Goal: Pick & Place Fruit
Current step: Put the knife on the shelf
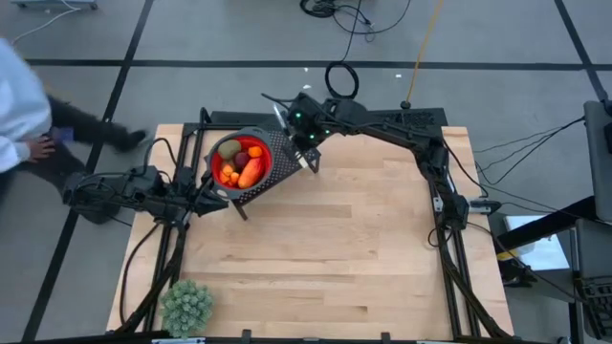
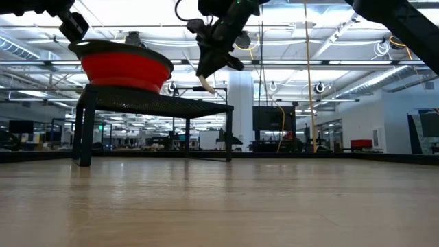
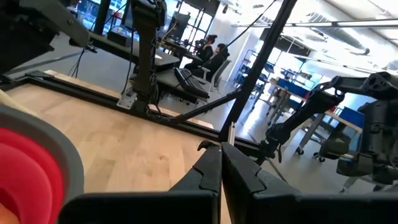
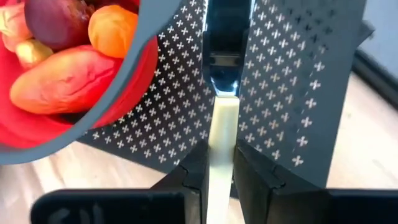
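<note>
The fruit [image 1: 241, 164] fills a red, grey-rimmed bowl [image 1: 218, 179] that stands on a dark perforated stand [image 1: 277, 162] at the table's far left. It includes a brownish-green oval [image 1: 229, 148], orange pieces and a dark red ball. The right wrist view shows the long red-orange piece [image 4: 68, 81], a dark red ball [image 4: 53, 22] and an orange piece [image 4: 112, 28]. My right gripper [image 1: 308, 145] hovers over the stand's right part, shut on a cream-handled metal utensil [image 4: 222, 118]. My left gripper [image 1: 208, 194] is shut at the bowl's near-left rim. My right gripper pinches the utensil's cream handle [image 4: 219, 155] between its two fingers. The handle runs along the fingers, and the shiny metal end [image 4: 224, 56] sticks out past them over the stand. The utensil is lifted clear, its tip [image 2: 204, 84] slanting down above the stand. My left gripper [image 3: 221, 168] has nothing showing between its shut fingers; whether it touches the bowl's grey rim [image 3: 59, 155] I cannot tell.
A pale green spiky plant [image 1: 186, 304] sits at the table's near-left corner. Bare wood [image 1: 363, 248] stretches across the table's middle and right. A person [image 1: 19, 105] stands off the far-left corner. The stand's legs [image 2: 86, 130] rise from the table.
</note>
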### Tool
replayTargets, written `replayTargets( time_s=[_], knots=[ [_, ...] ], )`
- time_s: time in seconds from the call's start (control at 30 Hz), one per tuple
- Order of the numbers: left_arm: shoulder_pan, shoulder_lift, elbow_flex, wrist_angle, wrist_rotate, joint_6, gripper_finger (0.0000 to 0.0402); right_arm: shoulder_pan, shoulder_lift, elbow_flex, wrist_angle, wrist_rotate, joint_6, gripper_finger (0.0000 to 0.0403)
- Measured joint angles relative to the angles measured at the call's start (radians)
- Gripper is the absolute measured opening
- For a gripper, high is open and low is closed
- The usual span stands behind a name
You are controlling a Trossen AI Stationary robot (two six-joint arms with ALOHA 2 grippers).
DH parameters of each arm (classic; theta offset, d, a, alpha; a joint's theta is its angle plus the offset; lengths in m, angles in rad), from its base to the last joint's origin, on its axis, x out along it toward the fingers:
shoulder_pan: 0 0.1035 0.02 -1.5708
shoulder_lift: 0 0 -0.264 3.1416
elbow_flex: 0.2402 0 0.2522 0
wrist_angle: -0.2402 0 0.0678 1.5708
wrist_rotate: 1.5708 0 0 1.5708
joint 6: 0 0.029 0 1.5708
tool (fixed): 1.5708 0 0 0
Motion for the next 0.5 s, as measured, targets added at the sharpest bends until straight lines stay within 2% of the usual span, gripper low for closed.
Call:
replayTargets(
  time_s=[0.33,0.5],
  knots=[
    [0.000,0.000,0.000,-0.001,0.000,0.001,0.0007,-0.030,0.000,0.000,-0.032,-0.146,0.029,0.0045],
    [0.000,0.000,0.000,-0.001,0.000,0.001,0.0007,-0.045,0.000,0.000,-0.034,-0.167,0.030,0.0045]
  ],
)
